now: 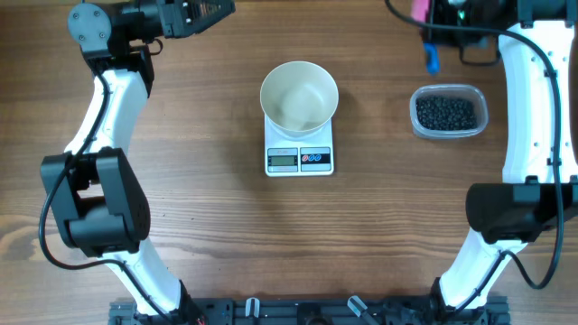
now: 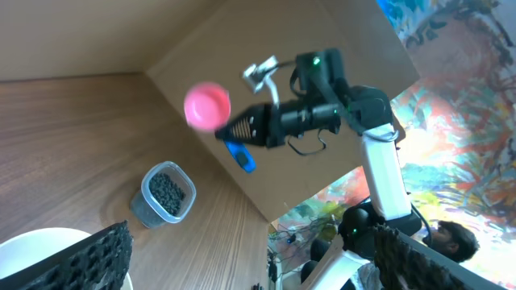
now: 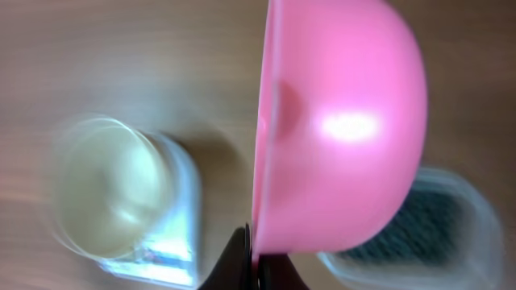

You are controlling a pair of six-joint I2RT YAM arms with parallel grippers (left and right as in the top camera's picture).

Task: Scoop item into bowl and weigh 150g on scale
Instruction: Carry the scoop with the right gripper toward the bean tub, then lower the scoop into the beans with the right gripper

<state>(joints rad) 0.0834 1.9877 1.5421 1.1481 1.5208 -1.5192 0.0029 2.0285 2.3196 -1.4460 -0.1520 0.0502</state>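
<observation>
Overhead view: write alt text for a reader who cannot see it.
A white bowl sits on a white scale at the centre of a wooden table, looking empty. On the right arm's side a clear tub holds black beads, and beyond it the right gripper grips a pink scoop. The left gripper is open at the top edge, left of centre.

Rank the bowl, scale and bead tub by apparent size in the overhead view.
1. The bowl, though it sits raised, nearer the camera.
2. The scale and bead tub look alike; the bowl covers part of the scale, so unranked.
</observation>
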